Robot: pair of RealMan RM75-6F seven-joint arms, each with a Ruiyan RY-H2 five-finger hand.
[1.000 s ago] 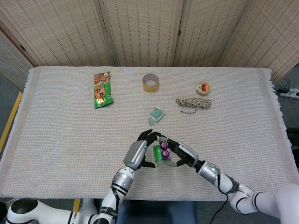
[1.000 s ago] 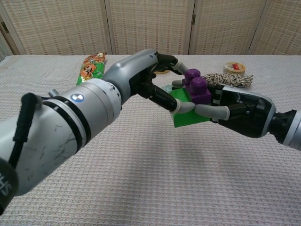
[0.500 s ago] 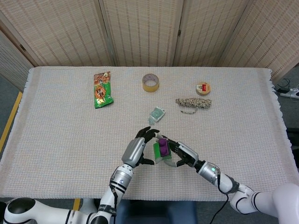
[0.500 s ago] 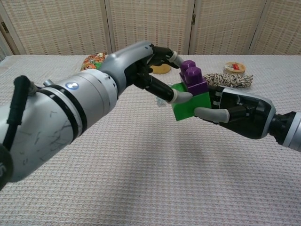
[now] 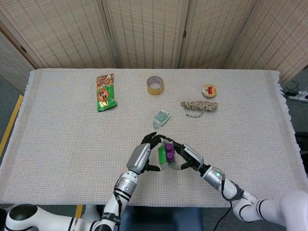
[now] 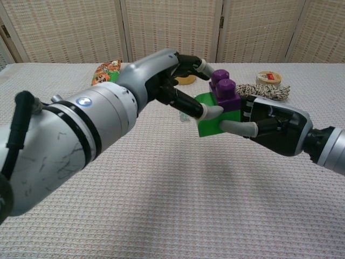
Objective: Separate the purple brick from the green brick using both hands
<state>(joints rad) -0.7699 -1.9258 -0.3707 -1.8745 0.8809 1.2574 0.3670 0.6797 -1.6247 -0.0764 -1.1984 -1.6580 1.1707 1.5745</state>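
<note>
The purple brick sits studs-up on top of the green brick, and the two are still joined. Both hands hold the pair above the table's near middle. My left hand comes in from the left, its thumb on the green brick's front face and its fingers reaching the purple brick's top. My right hand comes in from the right, one finger across the green brick's front face and the others behind the pair. From the head view the purple brick and green brick show between left hand and right hand.
At the far side of the table lie a snack packet, a tape roll, a round tin and a twine bundle. A small green sachet lies just beyond the hands.
The joined bricks tilted up by half a second ago and have stayed about the same since. Both hands keep their hold; the bricks have not come apart.
</note>
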